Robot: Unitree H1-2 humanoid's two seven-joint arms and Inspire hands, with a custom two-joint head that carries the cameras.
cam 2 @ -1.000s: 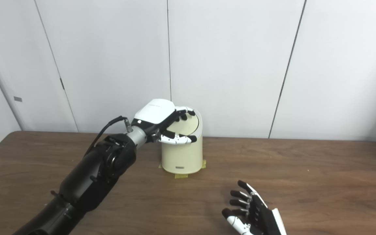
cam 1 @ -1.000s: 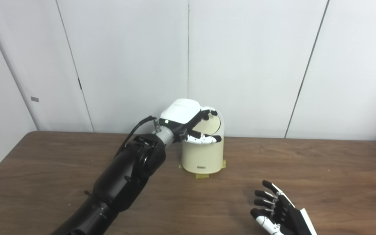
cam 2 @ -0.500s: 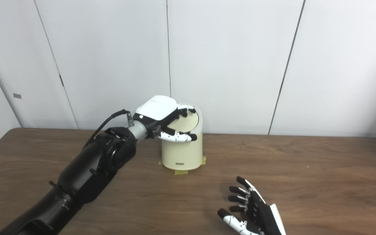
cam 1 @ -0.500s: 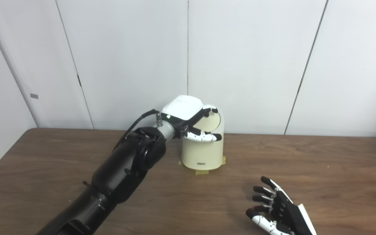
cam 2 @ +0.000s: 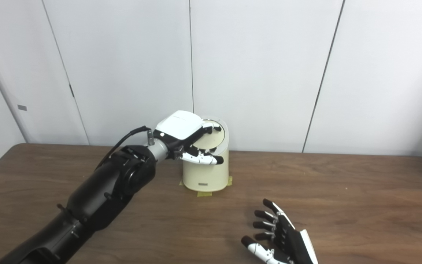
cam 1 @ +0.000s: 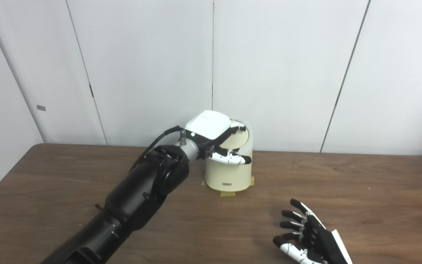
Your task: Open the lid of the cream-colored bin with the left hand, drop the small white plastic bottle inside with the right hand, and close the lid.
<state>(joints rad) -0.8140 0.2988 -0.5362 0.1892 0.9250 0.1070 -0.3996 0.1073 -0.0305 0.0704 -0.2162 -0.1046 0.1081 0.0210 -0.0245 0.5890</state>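
At the far edge of the brown wood-grain table (cam 1: 343,190), close to the white panelled wall (cam 1: 288,73), stands the cream-colored cylindrical plastic bin (cam 1: 229,172), its base sitting on strips of yellowish tape (cam 1: 227,193). Its round cream lid (cam 1: 241,136) lies down in the rim, closed or nearly so, and its outer face shows toward the camera. What lies inside the bin cannot be told, since the opening is covered by the lid.

Over the bin's mouth is the left hand (cam 1: 216,138), white-backed with black-tipped fingers, at the end of a black arm (cam 1: 137,198) coming in from the lower left. Its upper fingers (cam 1: 239,126) touch the lid's top edge, while the thumb (cam 1: 233,158) reaches across the bin's front rim.

Near the bottom edge, well apart from the bin, the right hand (cam 2: 278,240) rests just above or on the table, fingers spread and empty. No small white plastic bottle is visible in either view.
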